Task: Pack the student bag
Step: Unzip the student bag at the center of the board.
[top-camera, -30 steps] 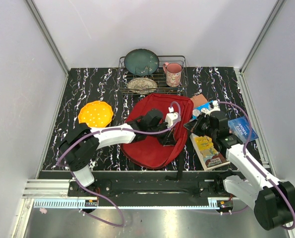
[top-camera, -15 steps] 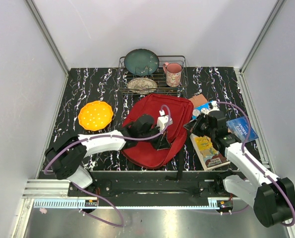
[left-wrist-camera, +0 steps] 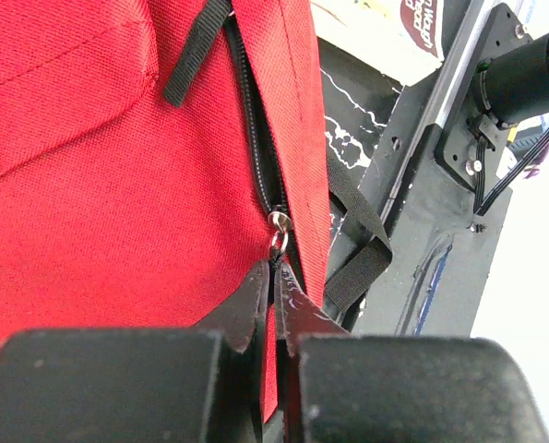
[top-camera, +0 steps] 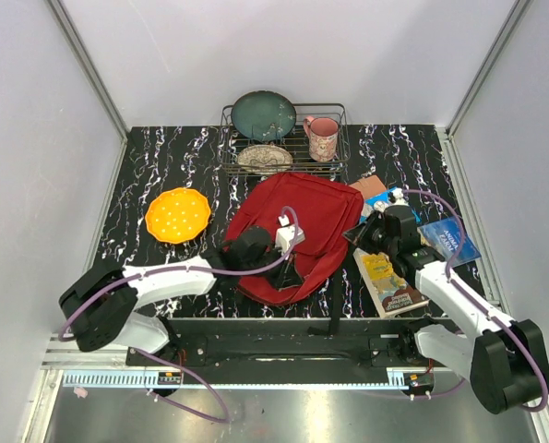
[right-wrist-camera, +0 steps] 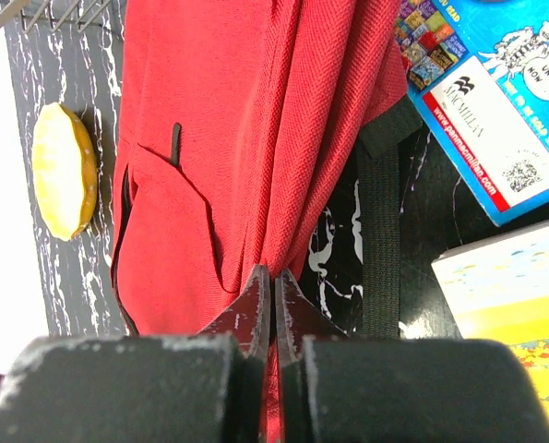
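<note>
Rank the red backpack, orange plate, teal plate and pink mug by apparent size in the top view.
1. red backpack
2. orange plate and teal plate: too alike to rank
3. pink mug

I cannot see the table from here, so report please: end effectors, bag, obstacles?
Left end effector shut on zipper pull. Right end effector shut on bag edge. Books lie beside the bag, nothing blocking.
</note>
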